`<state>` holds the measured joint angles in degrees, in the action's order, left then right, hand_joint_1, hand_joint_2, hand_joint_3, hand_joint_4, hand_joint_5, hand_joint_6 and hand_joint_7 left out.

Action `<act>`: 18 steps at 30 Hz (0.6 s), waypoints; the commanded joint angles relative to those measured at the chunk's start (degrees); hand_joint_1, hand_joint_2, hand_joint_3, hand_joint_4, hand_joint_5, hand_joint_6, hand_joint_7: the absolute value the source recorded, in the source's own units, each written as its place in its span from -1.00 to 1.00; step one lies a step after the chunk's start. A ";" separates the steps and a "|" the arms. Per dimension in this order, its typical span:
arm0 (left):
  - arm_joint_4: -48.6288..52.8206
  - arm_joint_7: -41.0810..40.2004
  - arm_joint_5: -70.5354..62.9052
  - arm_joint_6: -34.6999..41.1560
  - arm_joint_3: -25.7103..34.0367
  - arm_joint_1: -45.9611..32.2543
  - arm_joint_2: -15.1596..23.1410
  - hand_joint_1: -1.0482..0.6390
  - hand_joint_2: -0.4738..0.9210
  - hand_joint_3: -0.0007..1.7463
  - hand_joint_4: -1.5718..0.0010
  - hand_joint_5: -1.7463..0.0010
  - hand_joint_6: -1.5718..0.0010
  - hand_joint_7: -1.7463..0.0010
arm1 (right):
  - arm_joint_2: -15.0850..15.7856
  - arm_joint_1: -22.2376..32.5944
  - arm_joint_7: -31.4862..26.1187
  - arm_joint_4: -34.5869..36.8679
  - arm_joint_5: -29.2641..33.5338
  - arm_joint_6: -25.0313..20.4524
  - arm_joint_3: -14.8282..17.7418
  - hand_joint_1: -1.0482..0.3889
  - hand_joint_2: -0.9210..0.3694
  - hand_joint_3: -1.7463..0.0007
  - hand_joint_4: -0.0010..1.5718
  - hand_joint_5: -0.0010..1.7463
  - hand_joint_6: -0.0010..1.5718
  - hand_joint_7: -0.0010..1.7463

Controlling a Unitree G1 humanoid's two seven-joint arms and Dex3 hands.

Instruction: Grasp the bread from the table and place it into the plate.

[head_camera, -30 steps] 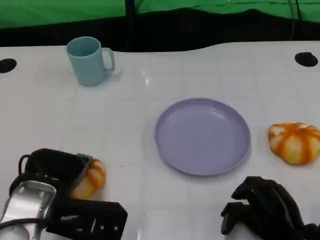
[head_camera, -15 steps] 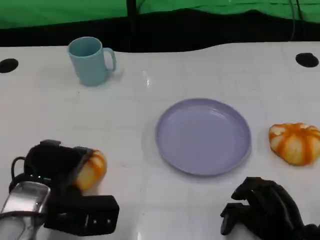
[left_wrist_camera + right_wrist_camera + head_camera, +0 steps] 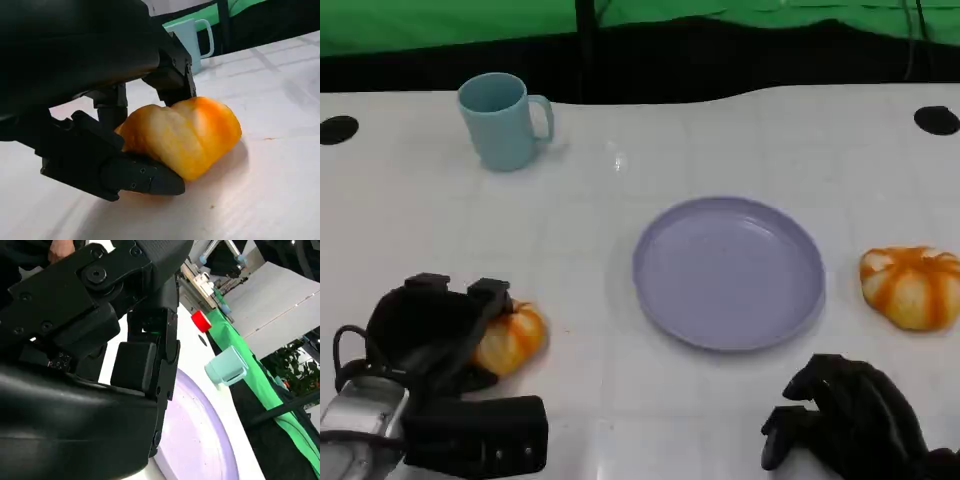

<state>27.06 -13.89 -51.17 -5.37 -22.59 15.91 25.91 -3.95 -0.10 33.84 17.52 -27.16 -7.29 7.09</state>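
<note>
On the white table [image 3: 620,260], near its front left corner, the bread [image 3: 510,338] sits between the fingers of the left hand [image 3: 428,335], which close on its sides. It is well apart from the purple plate [image 3: 728,272]. The right hand [image 3: 845,410] rests curled, holding nothing.

Worktop [image 3: 720,130]: white, smooth, slight sheen w/ faint grid lines. Plate [image 3: 728,272]: lilac plastic, smooth, semi-gloss. Bread [image 3: 185,132]: soft-looking, matt orange-cream crust. Mug [image 3: 500,121]: pale teal, smooth, satin. Left hand [image 3: 90,100]: matt black plastic; forearm [image 3: 360,430] shiny silver metal. Backdrop [image 3: 440,20]: green cloth.
</note>
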 commanded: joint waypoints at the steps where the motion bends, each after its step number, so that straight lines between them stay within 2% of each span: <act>1: -2.66 -1.47 1.79 -1.70 1.03 -0.75 1.11 -0.12 0.82 -0.23 0.01 -1.00 0.06 -0.31 | 0.34 -0.70 -0.40 0.57 -0.53 -0.34 0.61 -0.99 -0.68 1.00 1.00 -0.14 1.00 -0.56; 5: -3.97 -1.70 2.77 -2.35 1.52 -0.83 1.21 -0.12 0.81 -0.21 0.01 -1.00 0.05 -0.29 | 0.37 -0.89 -0.42 0.90 -0.32 -0.02 0.60 -0.99 -0.68 1.00 1.00 -0.14 1.00 -0.56; 6: -5.12 -1.96 3.30 -2.79 2.01 -0.76 1.18 -0.13 0.77 -0.19 0.03 -1.00 0.23 -0.70 | 0.40 -1.10 -0.35 1.24 -0.24 0.19 0.63 -1.00 -0.69 0.99 1.00 -0.14 1.00 -0.56; 7: -5.94 -2.36 3.83 -3.48 2.45 -0.66 1.16 -0.14 0.76 -0.19 0.04 -1.00 0.31 -0.85 | 0.43 -1.28 -0.25 1.52 -0.20 0.34 0.66 -1.00 -0.69 0.99 1.00 -0.14 1.00 -0.56; 8: -6.46 -2.63 4.24 -4.07 2.81 -0.59 1.11 -0.15 0.77 -0.21 0.06 -1.00 0.32 -0.85 | 0.46 -1.39 -0.20 1.68 -0.18 0.41 0.67 -1.00 -0.70 0.99 1.00 -0.14 1.00 -0.56; 11: -7.74 -2.52 6.19 -5.62 3.97 -0.26 0.55 -0.14 0.80 -0.27 0.07 -1.00 0.19 -0.59 | 0.56 -1.56 0.01 1.89 -0.20 0.42 0.64 -1.00 -0.71 0.99 1.00 -0.13 1.00 -0.55; 12: -8.44 -2.38 6.91 -6.01 4.38 0.04 0.09 -0.14 0.80 -0.29 0.07 -1.00 0.18 -0.59 | 0.57 -1.63 0.09 2.01 -0.25 0.40 0.66 -1.00 -0.71 0.99 1.00 -0.13 1.00 -0.55; 13: -8.91 -2.28 7.35 -6.24 4.62 0.23 -0.20 -0.14 0.79 -0.31 0.07 -1.00 0.30 -0.81 | 0.57 -1.68 0.14 2.10 -0.28 0.40 0.68 -1.00 -0.71 0.99 1.00 -0.12 1.00 -0.55; 15: -10.14 -1.49 7.53 -5.60 4.84 0.54 -0.77 -0.15 0.80 -0.33 0.07 -1.00 0.38 -0.96 | 0.56 -1.63 0.52 2.34 -0.32 0.74 0.68 -0.99 -0.71 0.99 1.00 -0.12 1.00 -0.55; 17: -10.79 -1.47 8.18 -5.93 5.09 1.34 -1.71 -0.15 0.79 -0.37 0.05 -1.00 0.35 -0.96 | 0.61 -1.60 0.55 2.37 -0.28 0.76 0.67 -0.99 -0.71 0.99 1.00 -0.13 1.00 -0.56; 18: -10.75 -1.75 8.49 -6.35 5.17 1.86 -2.20 -0.14 0.80 -0.41 0.04 -1.00 0.28 -0.86 | 0.60 -1.60 0.54 2.39 -0.28 0.78 0.68 -1.00 -0.71 0.99 1.00 -0.13 1.00 -0.56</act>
<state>17.24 -15.55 -44.01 -11.19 -18.21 16.08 24.45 -3.89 -1.62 33.94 19.79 -27.15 -7.21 7.24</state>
